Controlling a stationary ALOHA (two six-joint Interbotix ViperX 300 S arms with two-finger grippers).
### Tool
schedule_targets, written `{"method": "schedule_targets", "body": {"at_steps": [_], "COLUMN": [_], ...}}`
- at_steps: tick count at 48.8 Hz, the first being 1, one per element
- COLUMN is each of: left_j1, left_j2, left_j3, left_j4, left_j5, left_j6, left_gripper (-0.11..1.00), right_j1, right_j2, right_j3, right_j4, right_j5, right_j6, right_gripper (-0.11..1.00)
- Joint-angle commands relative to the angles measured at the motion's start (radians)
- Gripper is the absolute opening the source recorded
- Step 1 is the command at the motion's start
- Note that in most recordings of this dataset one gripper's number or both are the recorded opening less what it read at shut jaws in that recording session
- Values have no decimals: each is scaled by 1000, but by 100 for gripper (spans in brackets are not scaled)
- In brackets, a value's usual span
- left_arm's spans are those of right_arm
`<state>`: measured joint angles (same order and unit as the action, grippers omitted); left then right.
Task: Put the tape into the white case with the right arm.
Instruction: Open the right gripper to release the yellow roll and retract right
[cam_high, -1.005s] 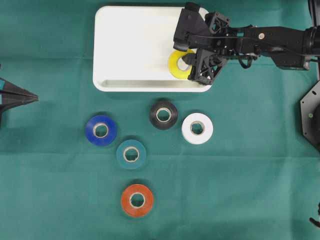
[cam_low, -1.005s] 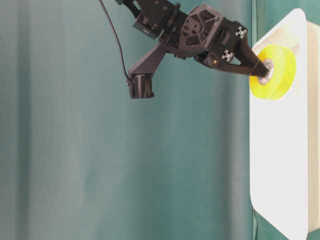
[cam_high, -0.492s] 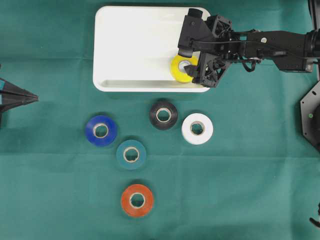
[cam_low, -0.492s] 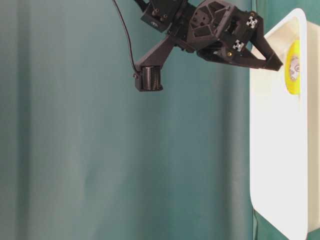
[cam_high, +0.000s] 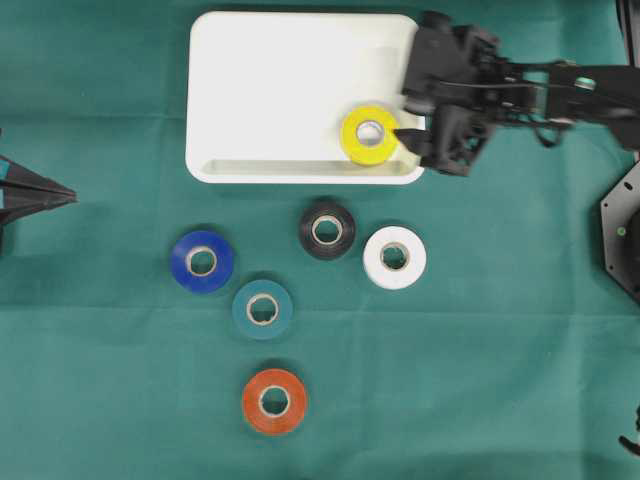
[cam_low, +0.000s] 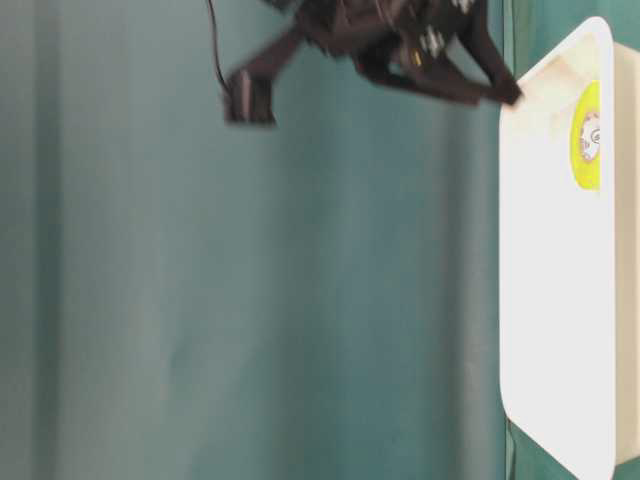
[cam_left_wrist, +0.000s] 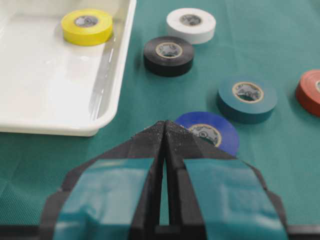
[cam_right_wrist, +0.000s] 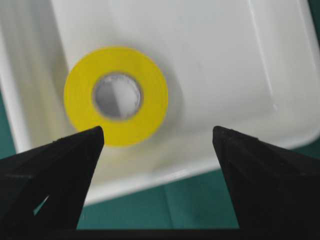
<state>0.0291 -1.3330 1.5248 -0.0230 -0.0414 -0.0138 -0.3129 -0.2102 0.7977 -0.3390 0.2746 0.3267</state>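
The right gripper (cam_high: 408, 118), at the upper right of the overhead view, has its jaws spread wide and grasps nothing. Just left of its tips, the yellow tape (cam_high: 369, 134) lies flat in the lower right corner of the white case (cam_high: 260, 90). At the left edge, the left gripper (cam_left_wrist: 165, 137) is clenched and empty.
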Motion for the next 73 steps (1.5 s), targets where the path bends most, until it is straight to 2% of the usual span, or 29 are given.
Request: {"method": "schedule_targets", "body": {"at_steps": [1,16,27,38,46,54,66,73], "left_j1": [3,2,2,2,2,2,2,2], "left_j2": [6,5,5,6,6,5,6,6], "left_j3": [-11,-9,-9,-9,-9,-9,-9,-9], "left_j4": [0,0,-2,-2,0,0,0,0], "left_j5": [-5,-5,-5,-5,-5,-5,-5,-5], "left_j6": [0,0,0,0,0,0,0,0], "left_gripper": [0,0,0,0,0,0,0,0], "right_j1": [-2,-3,-3,-3,32,107,264,322], "right_j2": [-94,-380,-577,-615,-597,-595,-598,-600], "right_j3": [49,324,466,497,502,518,538,548], "right_j4": [-5,-5,0,0,0,0,0,0], "right_j5": [-38,-299,-327,-327,-331,-333,-327,-327], "right_j6": [0,3,6,9,21,28,54,72], "right_gripper": [64,64,64,64,64,64,64,64]}}
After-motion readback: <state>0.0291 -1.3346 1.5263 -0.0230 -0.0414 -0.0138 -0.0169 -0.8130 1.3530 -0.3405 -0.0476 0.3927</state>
